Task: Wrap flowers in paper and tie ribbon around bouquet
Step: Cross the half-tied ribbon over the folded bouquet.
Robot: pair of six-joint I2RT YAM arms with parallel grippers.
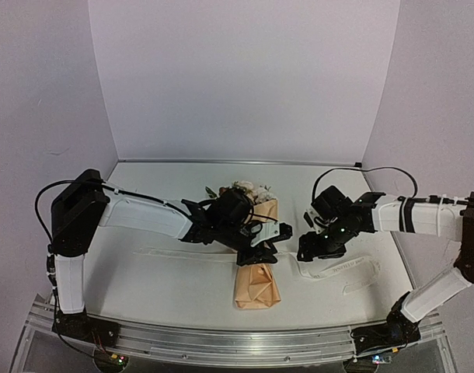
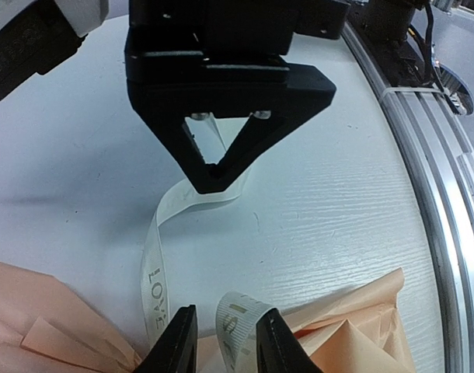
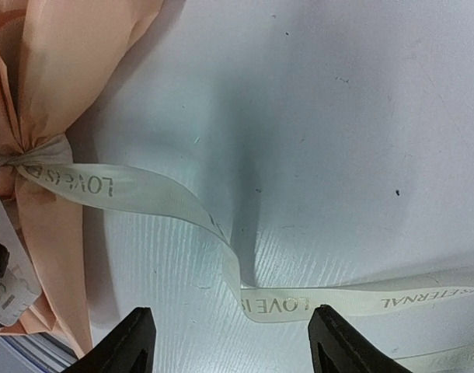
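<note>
The bouquet [image 1: 262, 208] lies at the centre of the table [image 1: 159, 287], flowers [image 1: 249, 189] toward 12 o'clock, the paper [image 1: 257, 289] tapering toward 6. The ribbon [image 3: 144, 190] is cinched round its waist, tails trailing toward 9 and 3 o'clock. The left gripper [image 2: 225, 330] hangs over the waist, jaws partly apart, a ribbon loop loose between them. The right gripper [image 3: 233, 334], at the bouquet's 3 o'clock, is spread wide above the ribbon, grasping nothing

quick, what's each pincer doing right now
left pincer: open slightly, ribbon loop loose between its fingers
right pincer: open wide, holding nothing
</note>
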